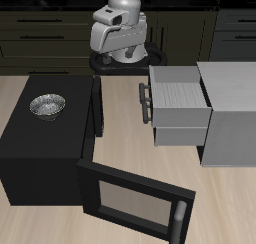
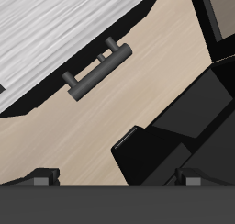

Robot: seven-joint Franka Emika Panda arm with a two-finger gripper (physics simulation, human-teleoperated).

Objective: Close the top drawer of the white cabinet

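The white cabinet (image 1: 236,110) stands on the table beside the black box. Its top drawer (image 1: 181,92) is pulled out, showing its finely lined top, with the dark bar handle (image 1: 146,100) on its front. The shallower drawer (image 1: 180,137) beneath it also stands far out. My gripper (image 1: 128,55) hangs high near the robot's base, farther back than the drawer's handle and apart from it. In the wrist view the gripper (image 2: 117,178) is open and empty, its fingertips (image 2: 40,177) far apart, and I see the drawer top (image 2: 55,35) and handle (image 2: 96,71) below.
A black box (image 1: 45,138) stands on the table with a metal bowl (image 1: 47,106) on top. Its windowed door (image 1: 135,200) hangs open toward the table's front edge. The box also shows in the wrist view (image 2: 179,136). A strip of bare table (image 1: 125,128) lies between box and drawer.
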